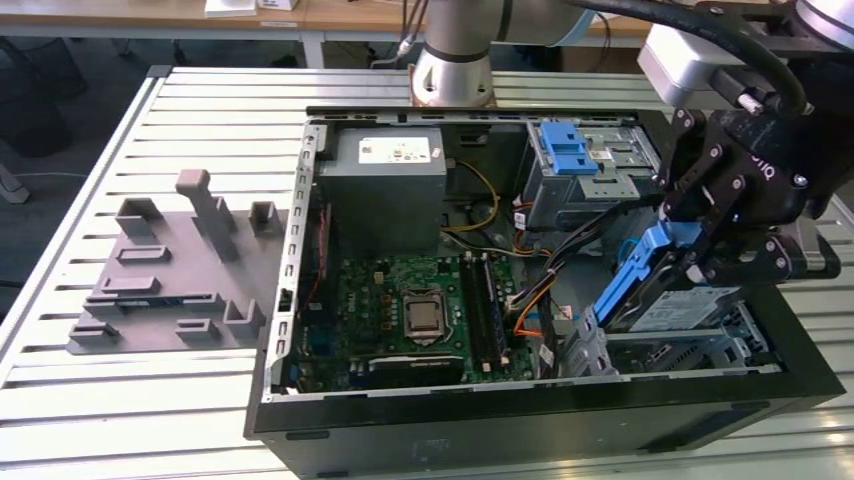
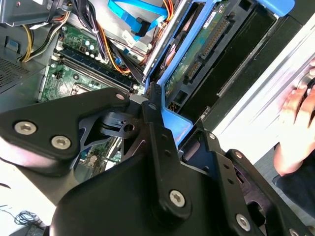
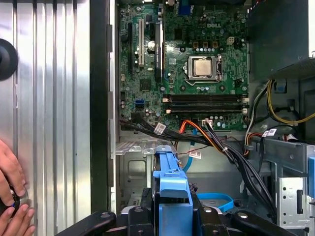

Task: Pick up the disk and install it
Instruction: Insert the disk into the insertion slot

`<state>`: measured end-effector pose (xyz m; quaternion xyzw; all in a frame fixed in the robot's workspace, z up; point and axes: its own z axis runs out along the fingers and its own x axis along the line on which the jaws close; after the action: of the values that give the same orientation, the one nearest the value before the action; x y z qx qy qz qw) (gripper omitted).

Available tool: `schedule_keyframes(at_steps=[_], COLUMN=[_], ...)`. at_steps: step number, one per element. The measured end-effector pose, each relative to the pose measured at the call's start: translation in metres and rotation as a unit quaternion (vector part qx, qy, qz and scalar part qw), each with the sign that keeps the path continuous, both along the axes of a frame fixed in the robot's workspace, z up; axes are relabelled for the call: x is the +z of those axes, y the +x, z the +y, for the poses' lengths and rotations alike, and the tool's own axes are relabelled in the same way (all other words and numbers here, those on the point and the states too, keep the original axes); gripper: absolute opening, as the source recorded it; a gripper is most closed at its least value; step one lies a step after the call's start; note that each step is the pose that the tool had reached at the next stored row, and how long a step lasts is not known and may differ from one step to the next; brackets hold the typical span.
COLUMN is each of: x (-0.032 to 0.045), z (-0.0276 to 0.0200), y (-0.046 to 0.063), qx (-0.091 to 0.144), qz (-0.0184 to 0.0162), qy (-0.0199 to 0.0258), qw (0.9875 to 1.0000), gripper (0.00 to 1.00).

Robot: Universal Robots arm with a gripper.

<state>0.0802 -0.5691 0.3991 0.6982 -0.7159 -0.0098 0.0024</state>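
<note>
Clamping the disk (image 1: 670,305) between its 2 fingers, the hand (image 1: 701,262) hangs over the open computer case (image 1: 534,425) on the desk (image 1: 214,90). The disk is steeply tilted at the case's near corner on the exterior view's right, its lower end by the silver drive bay (image 1: 714,350). In the second wrist view, a black finger (image 2: 155,132) presses the blue rail (image 2: 172,123). In the first wrist view, the hand (image 3: 171,207) grips the disk (image 3: 172,179) edge-on, short of the motherboard (image 3: 147,73).

Gripper (image 1: 701,262) tilted downward; jaws clamped on the disk (image 1: 683,305).
</note>
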Motion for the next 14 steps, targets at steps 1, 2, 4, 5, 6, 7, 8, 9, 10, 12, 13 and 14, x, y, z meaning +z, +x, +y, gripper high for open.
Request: schedule_keyframes(at_steps=[1, 2, 4, 5, 6, 7, 8, 9, 10, 12, 13, 14], x=[-0.0007, -0.0014, -0.0029, -0.0036, -0.0044, -0.0051, -0.0058, -0.0065, -0.0073, -0.0087, -0.0093, -0.0101], z=[0.0000, 0.0000, 0.0000, 0.0000, 0.0000, 0.0000, 0.0000, 0.0000, 0.0000, 0.0000, 0.0000, 0.0000], y=[0.0000, 0.0000, 0.0000, 0.0000, 0.0000, 0.0000, 0.0000, 0.0000, 0.0000, 0.0000, 0.0000, 0.0000], qx=[0.000, 0.000, 0.000, 0.000, 0.000, 0.000, 0.000, 0.000, 0.000, 0.000, 0.000, 0.000], qz=[0.0000, 0.0000, 0.0000, 0.0000, 0.0000, 0.0000, 0.0000, 0.0000, 0.0000, 0.0000, 0.0000, 0.0000], qy=[0.0000, 0.0000, 0.0000, 0.0000, 0.0000, 0.0000, 0.0000, 0.0000, 0.0000, 0.0000, 0.0000, 0.0000], qw=[1.0000, 1.0000, 1.0000, 1.0000, 1.0000, 1.0000, 1.0000, 1.0000, 1.0000, 1.0000, 1.0000, 1.0000], gripper=[0.37, 0.37, 0.37, 0.37, 0.37, 0.37, 0.37, 0.37, 0.37, 0.37, 0.37, 0.37])
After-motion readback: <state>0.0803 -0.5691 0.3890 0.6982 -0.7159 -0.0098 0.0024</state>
